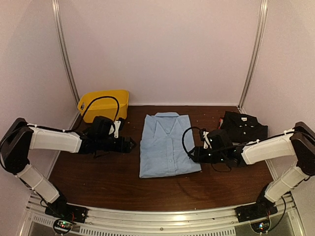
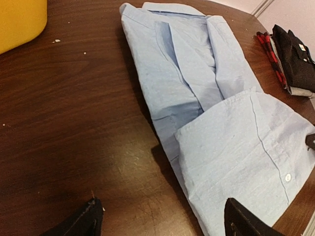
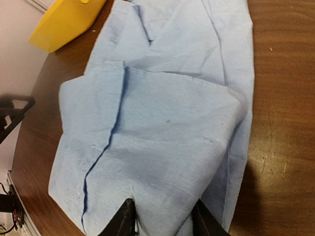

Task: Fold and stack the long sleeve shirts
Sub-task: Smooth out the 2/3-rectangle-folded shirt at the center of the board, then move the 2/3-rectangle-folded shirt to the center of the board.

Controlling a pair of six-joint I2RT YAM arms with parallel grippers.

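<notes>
a: where is the light blue shirt [image 1: 167, 145]?

b: it lies front up in the middle of the table [image 1: 98, 172], collar toward the far wall. a flap of its lower part is doubled over the front.

a: and the darker one?

b: the black shirt [image 1: 243, 127] lies folded at the far right corner, well apart from the blue one. in the left wrist view it rests on a pale grey layer [image 2: 298, 90], with a red plaid cloth [image 2: 270, 54] just beside it.

a: what are the tools doing?

b: the right tool [image 1: 194, 155] is at the blue shirt's near right edge, its fingers opening over the blue cloth. the left tool [image 1: 132, 143] is just off the shirt's left edge, over bare wood, fingers spread wide with nothing between them.

a: anything else on the table?

b: a yellow bin [image 1: 104, 104] in the far left corner, close to the wall.
</notes>
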